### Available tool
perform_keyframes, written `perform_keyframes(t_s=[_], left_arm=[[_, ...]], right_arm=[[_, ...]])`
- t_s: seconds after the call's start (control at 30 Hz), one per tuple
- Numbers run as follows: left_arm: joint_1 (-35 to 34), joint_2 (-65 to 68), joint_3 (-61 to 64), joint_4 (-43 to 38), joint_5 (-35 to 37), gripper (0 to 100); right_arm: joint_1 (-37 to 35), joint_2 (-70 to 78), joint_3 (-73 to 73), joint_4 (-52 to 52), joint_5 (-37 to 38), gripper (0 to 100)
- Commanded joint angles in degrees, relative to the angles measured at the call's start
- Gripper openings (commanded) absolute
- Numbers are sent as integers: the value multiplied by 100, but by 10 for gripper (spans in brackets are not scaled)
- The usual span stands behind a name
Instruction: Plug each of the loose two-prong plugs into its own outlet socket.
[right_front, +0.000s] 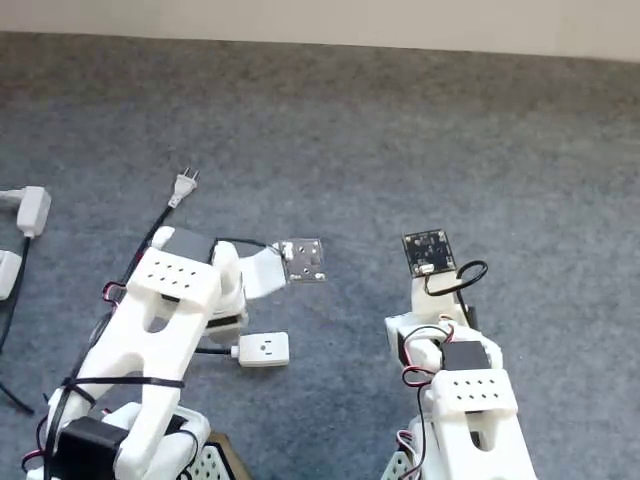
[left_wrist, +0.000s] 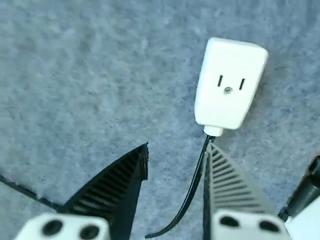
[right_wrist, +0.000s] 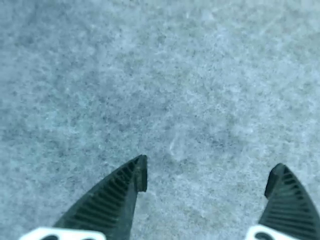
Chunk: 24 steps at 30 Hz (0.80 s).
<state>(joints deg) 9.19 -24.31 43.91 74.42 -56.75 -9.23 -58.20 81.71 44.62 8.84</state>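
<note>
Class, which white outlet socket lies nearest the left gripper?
The socket just ahead of the left gripper, cord between its fingers; the others lie at the carpet's far left edge.

outlet socket (left_wrist: 229, 82): smooth plastic | carpet (left_wrist: 75, 65): rough matt cloth | left claw (left_wrist: 177, 146): ribbed matt plastic

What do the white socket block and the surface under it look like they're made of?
The socket block: likely hard moulded plastic, smooth and faintly glossy, with rounded edges and crisp slots. The surface: probably short-pile carpet or felt, matte, with a mottled, fuzzy grey-blue texture.
</note>
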Motion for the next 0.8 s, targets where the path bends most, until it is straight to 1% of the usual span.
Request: perform_keyframes(t_s=[0.0,0.17,0.3,0.4,0.5,0.63,0.77], left_arm=[[154,-13,-189,-343,343,184],[664,-22,365,-492,396,182],[681,-22,945,-1292,396,182],[497,-13,1402,-2066,404,182],[66,-13,1604,-2681,378,182],[-488,-4,1596,-3138,360,182],[-655,180,1534,-3314,193,182]], right_arm=[[-31,-101,-22,-101,44,361],[-31,-101,-22,-101,44,361],[-31,-101,-22,-101,44,361],[-31,-101,-22,-101,44,361],[-31,-101,-22,-101,44,361],[-31,-101,-22,-101,44,361],[-31,-101,-22,-101,44,361]])
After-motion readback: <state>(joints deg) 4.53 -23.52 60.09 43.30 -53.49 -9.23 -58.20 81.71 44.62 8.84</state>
